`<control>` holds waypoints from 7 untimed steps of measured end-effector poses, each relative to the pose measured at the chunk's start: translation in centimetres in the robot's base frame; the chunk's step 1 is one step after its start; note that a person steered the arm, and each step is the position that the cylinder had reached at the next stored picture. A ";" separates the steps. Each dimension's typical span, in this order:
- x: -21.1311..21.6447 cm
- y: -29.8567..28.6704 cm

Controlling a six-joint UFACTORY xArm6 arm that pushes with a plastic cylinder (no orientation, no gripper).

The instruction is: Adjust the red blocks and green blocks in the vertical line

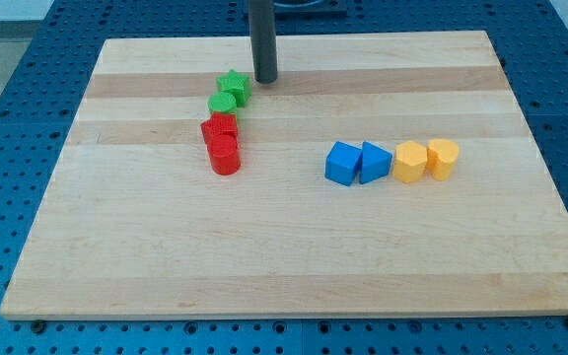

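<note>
Two green and two red blocks form a slightly slanted line running down the view at the board's upper left. A green star block (233, 86) is at the top, a second green block (222, 105) just below it, then a red block (219, 128) and a red cylinder-like block (225, 155) at the bottom. The blocks touch one another. My tip (265, 80) rests on the board just to the right of the green star, a small gap away from it.
A row of blocks lies at the middle right: a blue cube (342, 164), a blue wedge-like block (374, 162), a yellow block (409, 161) and a yellow heart-shaped block (443, 158). The wooden board (284, 266) sits on a blue perforated table.
</note>
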State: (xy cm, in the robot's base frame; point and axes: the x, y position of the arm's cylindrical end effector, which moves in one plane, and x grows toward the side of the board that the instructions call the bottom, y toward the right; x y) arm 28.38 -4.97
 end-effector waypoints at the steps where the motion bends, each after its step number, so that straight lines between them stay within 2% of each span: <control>1: 0.0 -0.7; 7: 0.5 -2.6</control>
